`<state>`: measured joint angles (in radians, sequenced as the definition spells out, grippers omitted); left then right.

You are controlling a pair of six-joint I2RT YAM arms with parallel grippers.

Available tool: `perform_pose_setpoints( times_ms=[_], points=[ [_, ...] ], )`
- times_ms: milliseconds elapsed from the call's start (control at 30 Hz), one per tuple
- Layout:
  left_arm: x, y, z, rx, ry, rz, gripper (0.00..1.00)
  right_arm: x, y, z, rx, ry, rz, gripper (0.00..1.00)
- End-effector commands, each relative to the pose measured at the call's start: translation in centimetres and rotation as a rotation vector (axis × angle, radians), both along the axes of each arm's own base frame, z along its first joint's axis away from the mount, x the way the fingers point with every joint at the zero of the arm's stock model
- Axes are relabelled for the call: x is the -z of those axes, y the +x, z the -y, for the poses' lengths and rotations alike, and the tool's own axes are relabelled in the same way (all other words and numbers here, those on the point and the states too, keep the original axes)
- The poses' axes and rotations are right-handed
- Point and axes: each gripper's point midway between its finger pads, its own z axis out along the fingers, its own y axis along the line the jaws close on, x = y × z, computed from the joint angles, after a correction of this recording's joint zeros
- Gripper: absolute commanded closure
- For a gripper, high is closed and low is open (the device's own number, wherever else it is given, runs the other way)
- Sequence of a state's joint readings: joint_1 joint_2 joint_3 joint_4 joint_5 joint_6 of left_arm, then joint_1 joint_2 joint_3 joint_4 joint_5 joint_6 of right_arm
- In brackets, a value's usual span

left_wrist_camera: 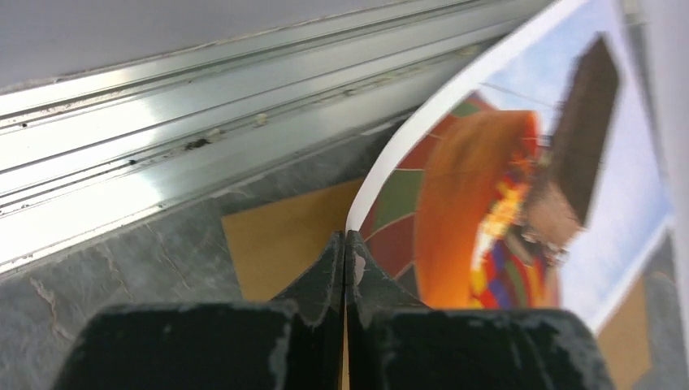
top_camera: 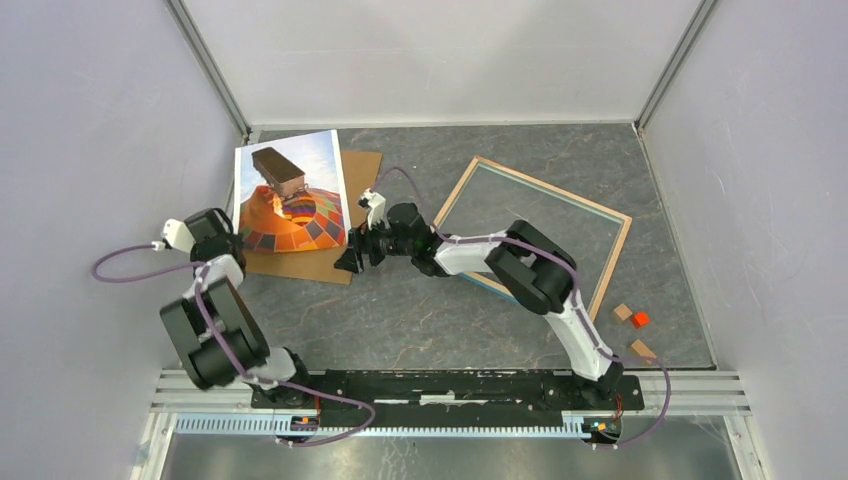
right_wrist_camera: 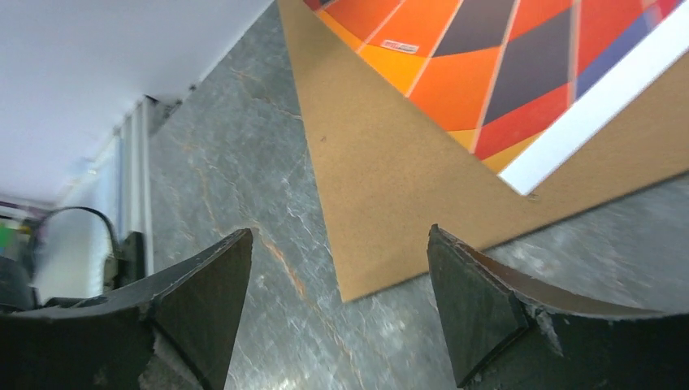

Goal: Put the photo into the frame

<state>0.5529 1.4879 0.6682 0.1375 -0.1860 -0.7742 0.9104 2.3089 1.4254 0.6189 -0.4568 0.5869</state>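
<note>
The photo [top_camera: 291, 190], an orange-red checkered balloon on blue sky, lies over the brown backing board [top_camera: 357, 196] at the back left. Its left part curls up off the board. My left gripper [top_camera: 238, 243] is shut on the photo's white left edge; in the left wrist view the fingertips [left_wrist_camera: 335, 258] pinch that edge of the photo [left_wrist_camera: 487, 187]. My right gripper [top_camera: 349, 262] is open and holds nothing. It hovers at the board's near right corner [right_wrist_camera: 351, 292], close to the photo's corner [right_wrist_camera: 520, 73]. The frame [top_camera: 554, 187], wood rim up, lies to the right.
The right arm stretches across the frame's left rim. Small wooden and orange-red blocks [top_camera: 632, 318] lie at the right, near the frame's near corner. An aluminium wall rail [left_wrist_camera: 203, 138] runs close behind the photo on the left.
</note>
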Motion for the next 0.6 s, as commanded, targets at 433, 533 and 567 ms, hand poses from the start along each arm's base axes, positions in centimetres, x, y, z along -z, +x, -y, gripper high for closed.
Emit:
perform_pose_setpoints(
  times_ms=[433,533,567],
  points=[
    [-14.1,-5.4,7.6,0.117,0.130,0.110,0.98,-10.7,-1.8,1.5,0.037,-0.389,0.971,0.07],
    [-15.2,-5.9,8.6,0.168,0.147,0.139,0.98,-10.5,-3.5,-1.0,-0.001,-0.394,1.036,0.07],
    [-15.6,-6.2,8.8,0.175,0.153,0.150,0.98,-10.6,-3.9,-1.9,-0.010,-0.400,1.058,0.07]
  ],
)
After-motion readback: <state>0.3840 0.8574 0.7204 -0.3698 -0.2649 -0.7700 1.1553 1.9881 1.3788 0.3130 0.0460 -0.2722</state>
